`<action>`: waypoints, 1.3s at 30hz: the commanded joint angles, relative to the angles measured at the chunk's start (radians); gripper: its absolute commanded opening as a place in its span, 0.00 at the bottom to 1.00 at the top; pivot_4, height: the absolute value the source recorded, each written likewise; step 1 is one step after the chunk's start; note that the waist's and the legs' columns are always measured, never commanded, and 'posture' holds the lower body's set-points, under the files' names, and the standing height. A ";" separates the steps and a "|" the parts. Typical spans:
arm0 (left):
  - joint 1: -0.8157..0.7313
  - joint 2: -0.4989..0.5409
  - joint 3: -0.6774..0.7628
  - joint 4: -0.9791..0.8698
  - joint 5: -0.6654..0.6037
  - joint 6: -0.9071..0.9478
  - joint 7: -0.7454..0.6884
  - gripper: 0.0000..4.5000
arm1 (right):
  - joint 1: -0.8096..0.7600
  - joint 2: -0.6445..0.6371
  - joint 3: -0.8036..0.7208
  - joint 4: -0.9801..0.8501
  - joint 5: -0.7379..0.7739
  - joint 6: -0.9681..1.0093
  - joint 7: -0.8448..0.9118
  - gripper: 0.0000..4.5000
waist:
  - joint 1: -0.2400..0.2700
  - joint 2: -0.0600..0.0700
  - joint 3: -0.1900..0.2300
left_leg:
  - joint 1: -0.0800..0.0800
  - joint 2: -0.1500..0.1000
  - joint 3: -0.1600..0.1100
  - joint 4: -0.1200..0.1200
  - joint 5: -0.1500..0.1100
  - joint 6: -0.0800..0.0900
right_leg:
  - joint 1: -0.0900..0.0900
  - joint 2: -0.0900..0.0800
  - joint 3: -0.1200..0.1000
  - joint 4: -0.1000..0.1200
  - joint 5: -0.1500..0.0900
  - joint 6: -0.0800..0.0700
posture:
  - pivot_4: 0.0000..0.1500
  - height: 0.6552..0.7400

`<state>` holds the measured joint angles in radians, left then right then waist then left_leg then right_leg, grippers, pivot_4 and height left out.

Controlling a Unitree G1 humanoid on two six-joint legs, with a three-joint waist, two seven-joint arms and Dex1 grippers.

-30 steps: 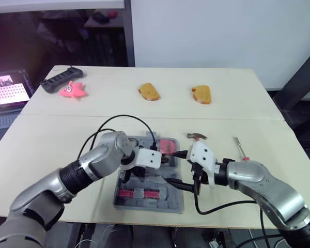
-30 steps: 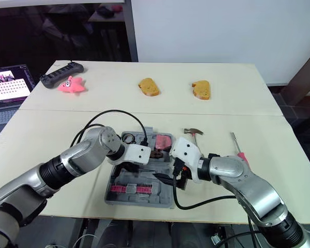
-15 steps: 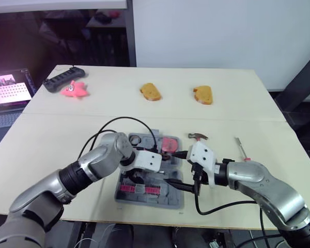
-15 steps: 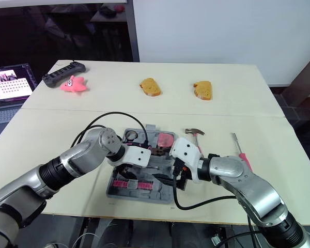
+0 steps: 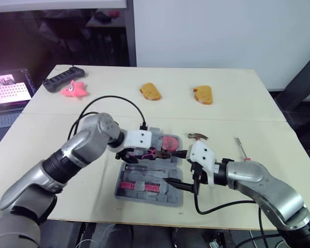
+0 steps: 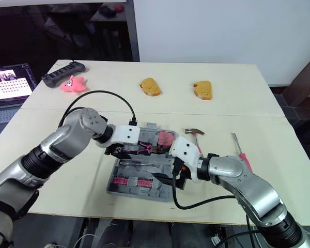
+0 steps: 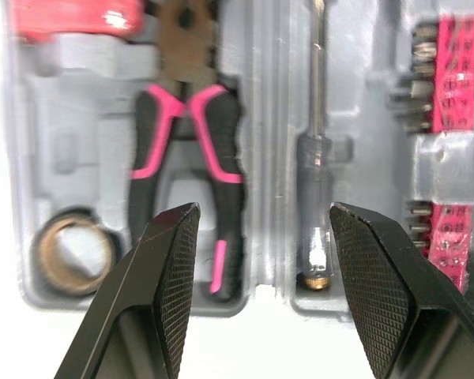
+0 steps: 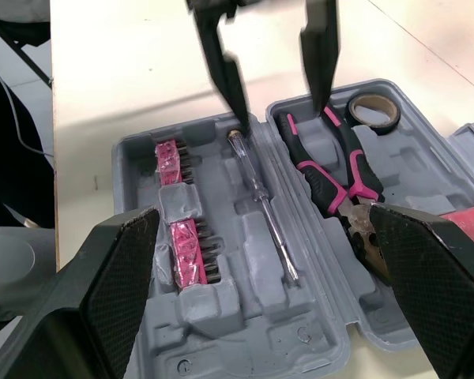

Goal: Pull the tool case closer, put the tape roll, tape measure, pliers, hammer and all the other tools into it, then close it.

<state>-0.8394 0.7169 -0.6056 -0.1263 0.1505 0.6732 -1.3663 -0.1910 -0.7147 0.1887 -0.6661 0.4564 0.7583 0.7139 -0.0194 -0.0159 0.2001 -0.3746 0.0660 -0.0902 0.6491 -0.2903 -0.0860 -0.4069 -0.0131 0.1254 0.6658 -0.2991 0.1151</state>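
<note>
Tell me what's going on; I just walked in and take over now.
The robot is packing an open tool case. Its left gripper hovers open over the pliers, which lie in the case by the tape roll and a clear-handled screwdriver. The right gripper is open at the case's right side. The hammer and a red-handled screwdriver lie outside it.

Silver arms [image 5: 85, 144], black left gripper fingers [image 7: 262, 212]

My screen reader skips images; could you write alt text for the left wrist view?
An open grey tool case, framed by the open left claw: pink-handled pliers, a tape roll and a clear-handled screwdriver lie in its slots, beside pink bit racks.
</note>
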 commanded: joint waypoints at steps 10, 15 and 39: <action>0.086 -0.016 0.039 0.040 -0.085 -0.015 0.010 0.01 | 0.000 0.002 -0.015 -0.031 0.008 -0.013 0.005 1.00 | 0.000 0.000 0.000 | 0.000 0.000 0.000 0.000 0.000 0.000 | 0.000 0.000 0.000 0.000 0.000 0.000 | 1.00 1.00; 0.118 -0.036 0.026 0.083 -0.071 -0.063 0.040 0.01 | 0.001 0.001 -0.015 -0.033 0.007 -0.010 0.003 1.00 | 0.002 0.000 0.000 | 0.000 0.000 0.000 0.000 0.000 0.000 | 0.000 0.000 0.000 0.000 0.000 0.000 | 1.00 1.00; 0.186 -0.094 0.006 0.192 0.032 -0.222 0.130 0.01 | 0.024 -0.011 -0.031 -0.054 0.015 0.014 -0.002 1.00 | 0.004 0.001 -0.002 | 0.002 0.000 0.000 0.000 0.000 0.000 | 0.002 0.000 0.000 0.000 0.000 0.000 | 1.00 1.00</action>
<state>-0.6720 0.6336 -0.5736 0.0423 0.1586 0.4500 -1.2515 -0.1654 -0.7256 0.1799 -0.6770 0.4580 0.7793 0.7118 -0.0152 -0.0146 0.1979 -0.3729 0.0660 -0.0902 0.6493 -0.2903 -0.0860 -0.4047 -0.0133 0.1253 0.6658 -0.2991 0.1151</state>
